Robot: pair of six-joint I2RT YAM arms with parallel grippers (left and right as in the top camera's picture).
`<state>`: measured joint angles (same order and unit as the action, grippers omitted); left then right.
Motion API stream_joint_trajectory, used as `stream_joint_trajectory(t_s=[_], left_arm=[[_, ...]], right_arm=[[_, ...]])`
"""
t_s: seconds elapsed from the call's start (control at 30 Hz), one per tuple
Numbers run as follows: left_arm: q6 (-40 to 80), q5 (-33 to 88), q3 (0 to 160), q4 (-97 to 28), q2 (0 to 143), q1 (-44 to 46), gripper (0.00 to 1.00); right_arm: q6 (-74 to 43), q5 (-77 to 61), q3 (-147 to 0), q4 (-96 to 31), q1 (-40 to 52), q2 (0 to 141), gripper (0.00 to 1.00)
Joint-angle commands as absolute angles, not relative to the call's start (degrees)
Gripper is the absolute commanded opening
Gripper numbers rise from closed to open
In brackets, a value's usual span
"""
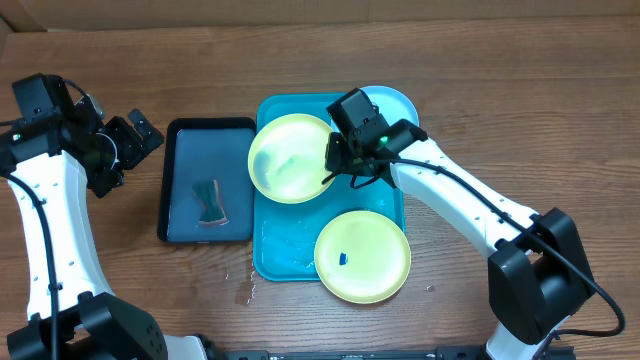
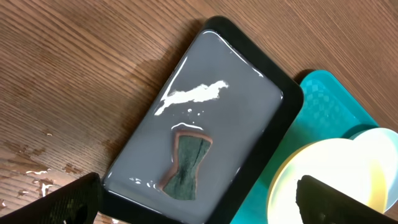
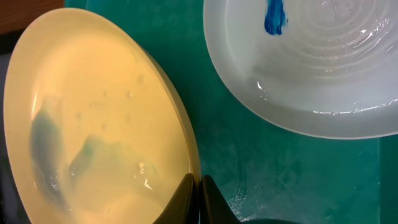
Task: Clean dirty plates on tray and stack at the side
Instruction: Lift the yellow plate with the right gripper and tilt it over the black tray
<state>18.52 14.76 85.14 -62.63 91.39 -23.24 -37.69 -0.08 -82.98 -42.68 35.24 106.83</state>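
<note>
The yellow-green plate [image 1: 290, 158] looks to me like thin, stiff plastic. It is light enough for a rim pinch, but the wet film and bluish smear on its face will probably make it slippery, so I would hold only the raised rim. My right gripper [image 1: 338, 165] has its fingers pressed together on that rim, the plate fanning away from the fingertips [image 3: 186, 198] over the turquoise tray [image 1: 275, 255], apparently tipped. The light blue plate [image 1: 400, 103] lies just beyond the fingers, its blue smudge showing. The forearm reaches in low, wrist angled down. My left gripper [image 1: 135, 140] hovers with its fingers spread, the sponge [image 1: 208, 203] lying ahead of them.
</note>
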Motion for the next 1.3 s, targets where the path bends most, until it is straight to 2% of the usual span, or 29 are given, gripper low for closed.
stream_joint_trajectory(t_s=[0.0,0.3,0.67,0.9,1.27], left_arm=[[19.3,14.4,86.0,-62.8,91.0,-23.2,1.00],[19.3,14.4,86.0,-62.8,91.0,-23.2,1.00],[19.3,14.4,86.0,-62.8,91.0,-23.2,1.00],[19.3,14.4,86.0,-62.8,91.0,-23.2,1.00],[19.3,14.4,86.0,-62.8,91.0,-23.2,1.00]], right_arm=[[-37.5,-1.1,-87.1,-43.4,35.0,106.7,0.04],[-38.2,-2.6,-88.5,-38.2,36.9,106.9,0.04],[-40.6,0.2,-88.5,-25.4,42.6,113.0,0.04],[-40.3,6.7,-88.5,-17.1,46.2,116.5,0.04],[-31.0,15.6,-88.5,-6.8,47.9,116.6,0.04]])
